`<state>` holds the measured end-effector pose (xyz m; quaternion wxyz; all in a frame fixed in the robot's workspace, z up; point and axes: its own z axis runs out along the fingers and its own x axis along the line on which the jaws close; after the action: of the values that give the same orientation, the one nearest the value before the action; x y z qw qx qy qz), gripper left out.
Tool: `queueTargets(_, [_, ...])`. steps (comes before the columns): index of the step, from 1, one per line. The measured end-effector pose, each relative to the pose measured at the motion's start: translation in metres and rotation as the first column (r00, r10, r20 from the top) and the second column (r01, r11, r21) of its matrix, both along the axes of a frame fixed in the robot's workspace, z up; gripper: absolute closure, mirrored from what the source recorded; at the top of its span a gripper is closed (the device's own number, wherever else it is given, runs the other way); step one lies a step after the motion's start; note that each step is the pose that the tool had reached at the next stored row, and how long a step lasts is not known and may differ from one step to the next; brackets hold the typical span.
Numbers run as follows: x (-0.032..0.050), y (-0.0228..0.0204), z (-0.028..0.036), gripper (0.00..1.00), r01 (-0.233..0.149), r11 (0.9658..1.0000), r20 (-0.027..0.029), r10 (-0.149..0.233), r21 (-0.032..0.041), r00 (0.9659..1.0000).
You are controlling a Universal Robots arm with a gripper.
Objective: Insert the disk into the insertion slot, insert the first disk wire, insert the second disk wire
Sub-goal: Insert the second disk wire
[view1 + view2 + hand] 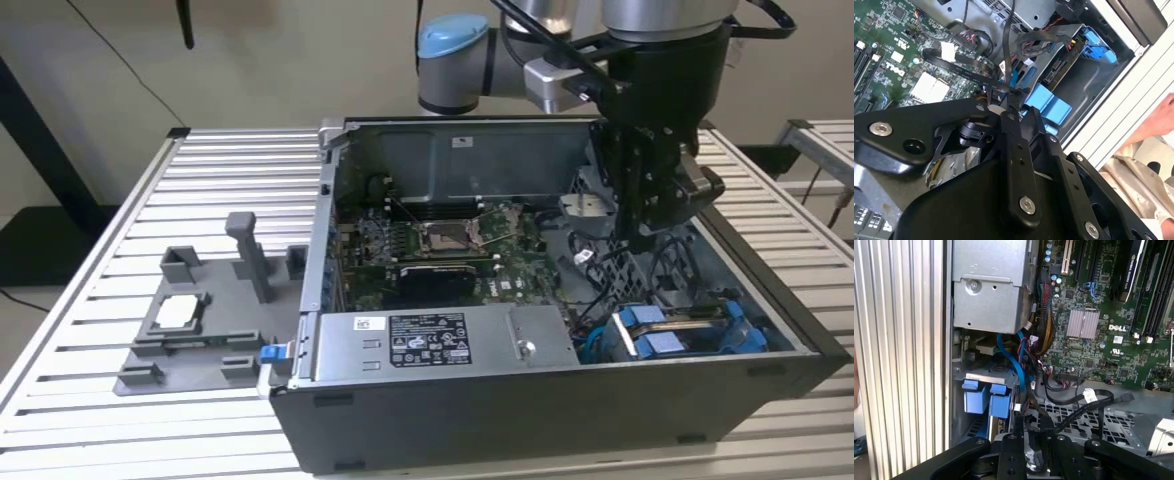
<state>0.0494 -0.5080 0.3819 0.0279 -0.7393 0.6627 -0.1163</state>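
Observation:
The disk (683,322) lies in the insertion slot (1089,82) at the front right corner of the black case, its blue carrier tabs (985,399) facing up. My gripper (645,235) hangs inside the case a little behind the disk, over the metal floor beside the motherboard. In both wrist views its black fingers (1014,140) stand a little apart, around a thin black wire (1006,45) that runs from the fingertips toward the drive bay. My gripper (1030,440) has not yet closed on that wire (1074,412) among other loose black cables.
The grey power supply box (427,340) sits along the case's front. The motherboard (441,240) fills the middle. A grey fixture with posts (200,320) stands outside the case on the exterior view's left. A person's hand (1161,122) rests beyond the case wall.

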Motion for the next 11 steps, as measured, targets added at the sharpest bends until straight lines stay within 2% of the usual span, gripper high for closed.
queueTargets(11, [0.0005, 0.0010, -0.0001, 0.72, 0.000, 1.0000, 0.0002, 0.000, 0.0022, 1.0000])
